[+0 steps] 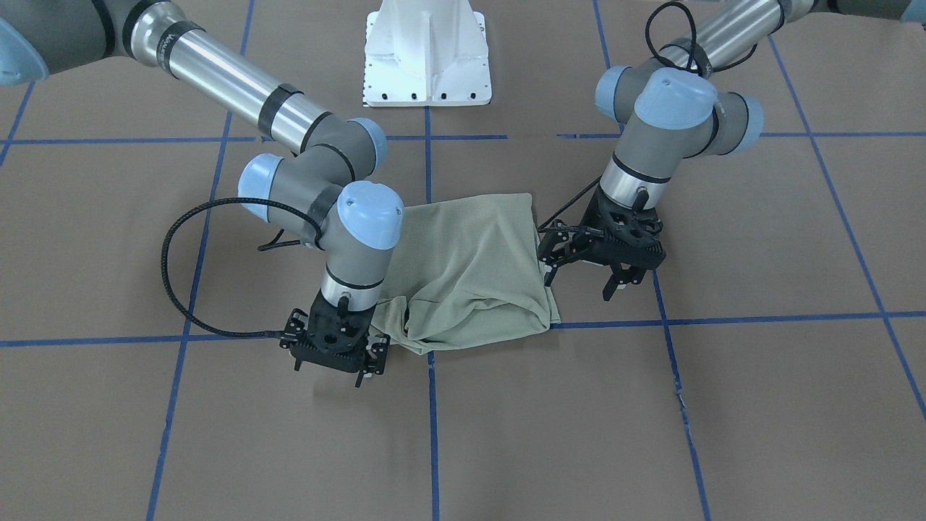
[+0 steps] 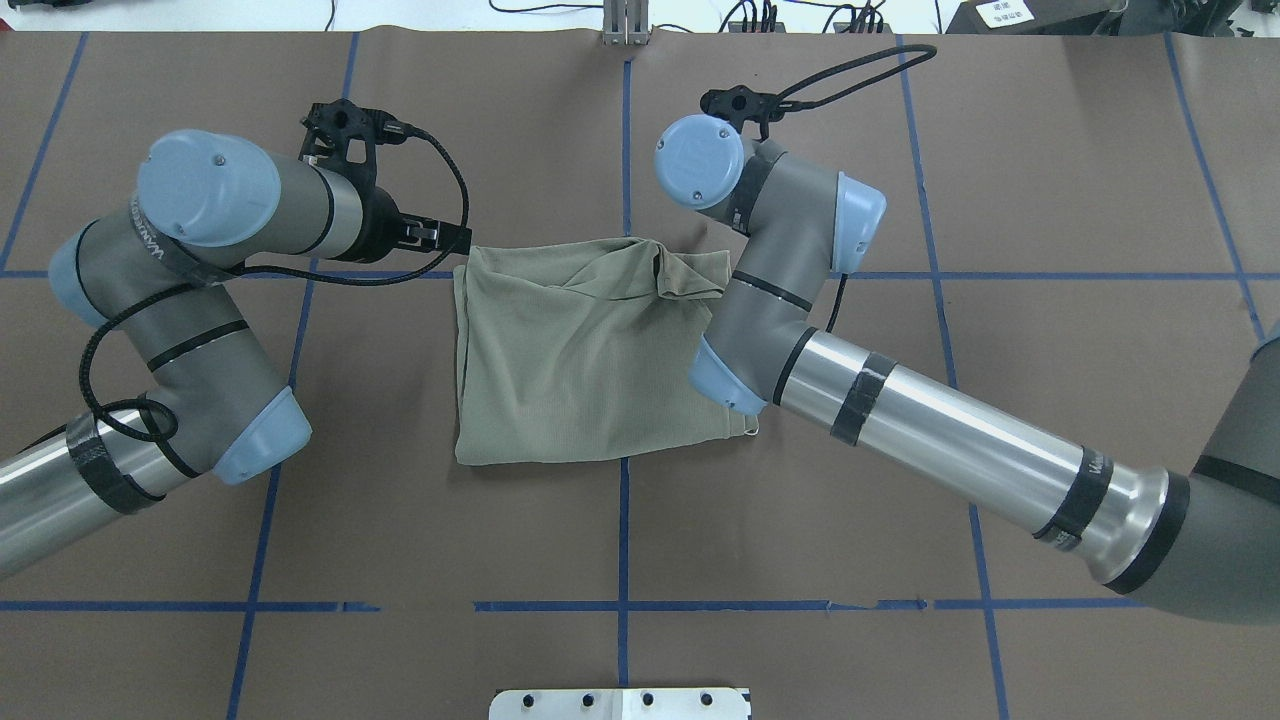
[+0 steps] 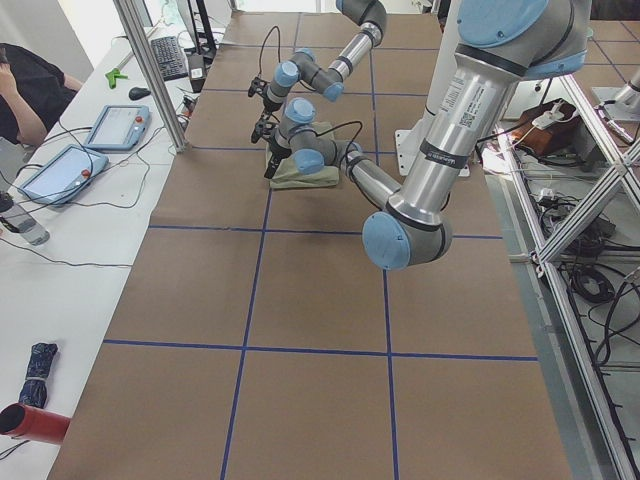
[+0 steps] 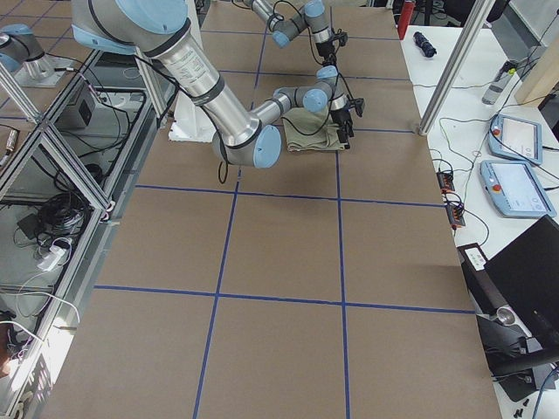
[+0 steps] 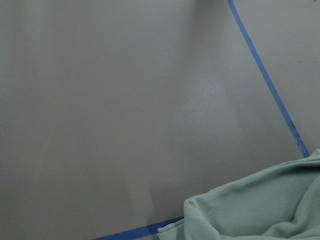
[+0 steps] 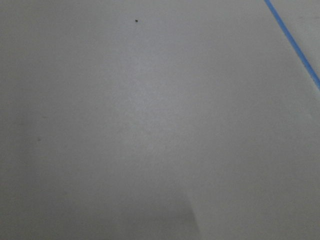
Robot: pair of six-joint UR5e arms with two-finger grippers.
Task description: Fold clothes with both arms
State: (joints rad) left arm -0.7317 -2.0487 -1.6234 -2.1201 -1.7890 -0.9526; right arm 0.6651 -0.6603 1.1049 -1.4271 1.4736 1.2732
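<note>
The sage-green shirt point(image 1: 470, 268) lies folded into a rough rectangle at the table's middle point(image 2: 570, 360), and its edge away from the robot is rumpled. My left gripper point(image 1: 583, 282) hovers just off that edge's corner on my left side, open, with nothing between its fingers. The same gripper point(image 2: 440, 236) points toward the cloth in the overhead view. At the opposite far corner my right gripper point(image 1: 329, 370) points down, open and holding nothing. In the left wrist view a shirt corner point(image 5: 260, 215) lies on the table. The right wrist view shows only bare table.
Brown table cover point(image 2: 620, 540) with blue tape grid lines point(image 1: 723, 318). The white pedestal base point(image 1: 427, 54) stands at the robot's side. A side bench with tablets point(image 3: 110, 125), a seated person point(image 3: 30, 85) and an aluminium post point(image 3: 150, 70) lie beyond the table's far edge.
</note>
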